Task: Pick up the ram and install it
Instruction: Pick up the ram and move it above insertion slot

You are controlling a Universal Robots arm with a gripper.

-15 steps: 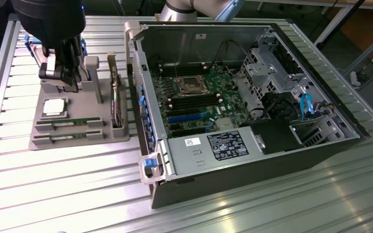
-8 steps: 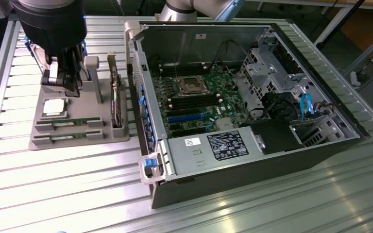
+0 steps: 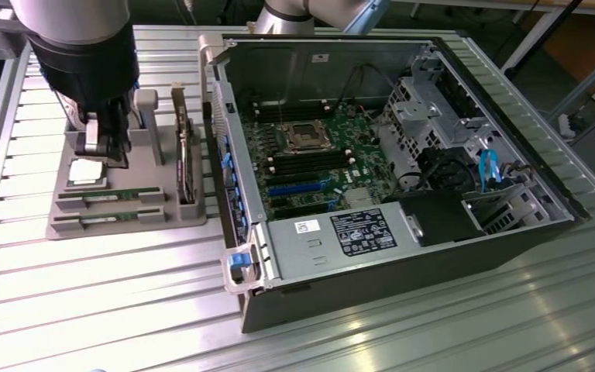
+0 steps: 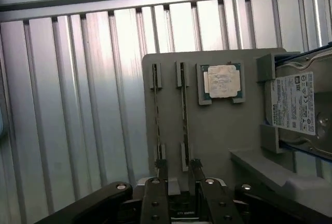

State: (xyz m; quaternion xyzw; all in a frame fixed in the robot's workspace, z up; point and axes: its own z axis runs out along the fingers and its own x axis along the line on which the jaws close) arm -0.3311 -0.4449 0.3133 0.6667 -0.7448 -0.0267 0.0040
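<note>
Hovering above the tray (image 3: 132, 230) at the exterior view's left, your pincer (image 3: 109, 159) is standing apart; be centring it squarely across the ram (image 4: 182, 105).

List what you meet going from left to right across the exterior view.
Silver processor chip → motherboard's processor socket → power supply label → blue cable.

Ribbed alu tabletop (image 3: 101, 310), bright glare, metal frame legs (image 3: 541, 35) behind
</note>
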